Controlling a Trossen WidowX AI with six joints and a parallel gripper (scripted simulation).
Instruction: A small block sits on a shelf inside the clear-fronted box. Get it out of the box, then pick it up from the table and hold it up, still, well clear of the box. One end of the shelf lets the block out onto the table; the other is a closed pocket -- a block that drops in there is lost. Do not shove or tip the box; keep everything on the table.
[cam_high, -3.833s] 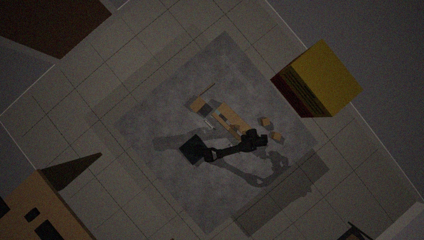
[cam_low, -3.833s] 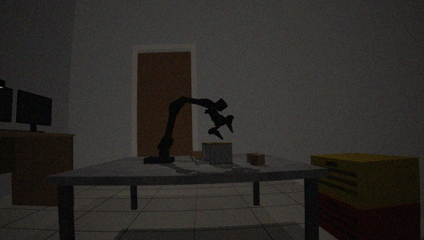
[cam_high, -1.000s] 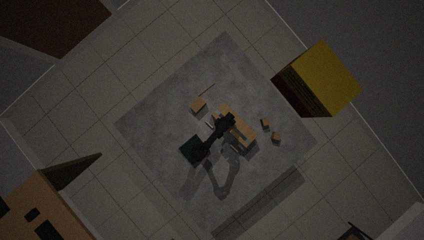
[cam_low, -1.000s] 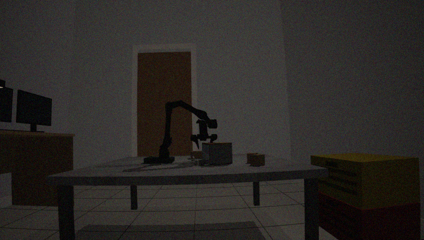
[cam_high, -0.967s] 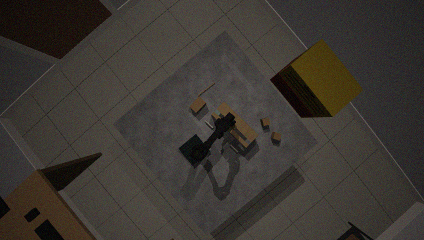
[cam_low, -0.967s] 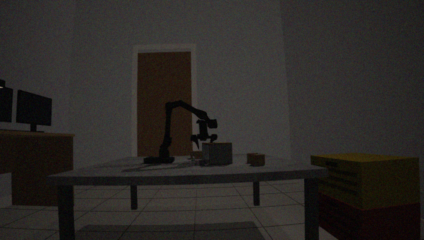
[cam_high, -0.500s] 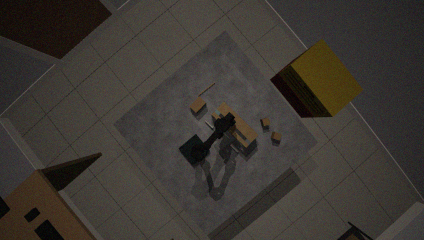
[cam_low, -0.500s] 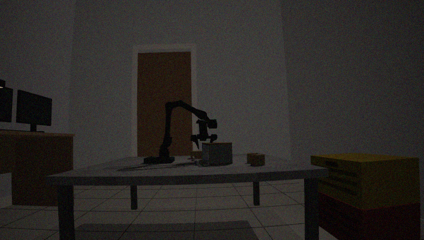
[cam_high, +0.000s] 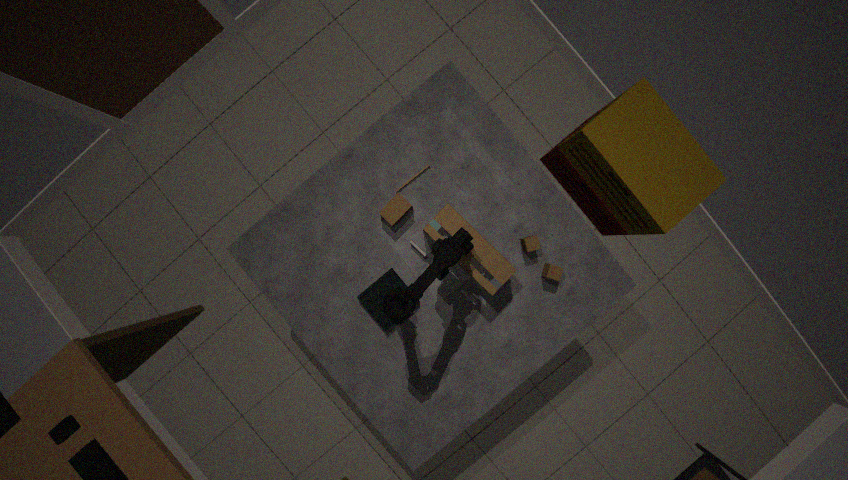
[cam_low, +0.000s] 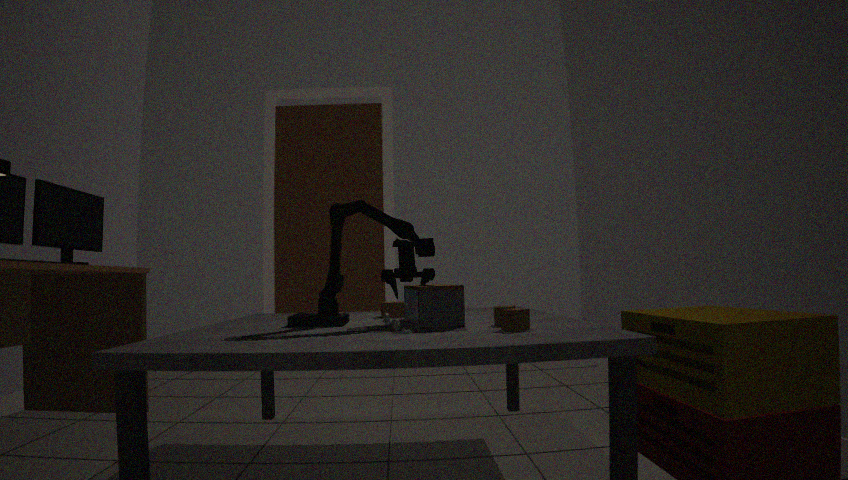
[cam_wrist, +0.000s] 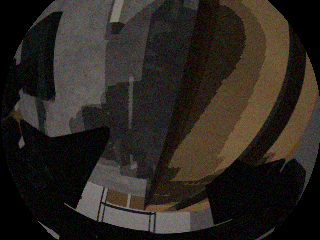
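The box (cam_high: 491, 252) (cam_low: 434, 309) (cam_wrist: 220, 120) stands upright on the table, with a tan wooden top and a dark lengthwise slot in it. A pale blue patch shows near the upper-left end of its top in the top view. My gripper (cam_low: 410, 290) (cam_wrist: 154, 140) points down at the box's robot side, open and with nothing between its fingers. One finger hangs outside the box; the other is over the top, its tip hidden behind the box edge in the exterior view, so I cannot tell how deep it reaches. I cannot make out the small block; the arm and shadow cover much of the shelf.
A larger wooden block (cam_high: 396, 208) and a thin wooden strip (cam_high: 413, 178) lie beyond the box's upper-left end. A white stick (cam_high: 418, 249) (cam_wrist: 117, 10) lies near the box. Two wooden cubes (cam_high: 530, 243) (cam_high: 552, 272) stand on its far side.
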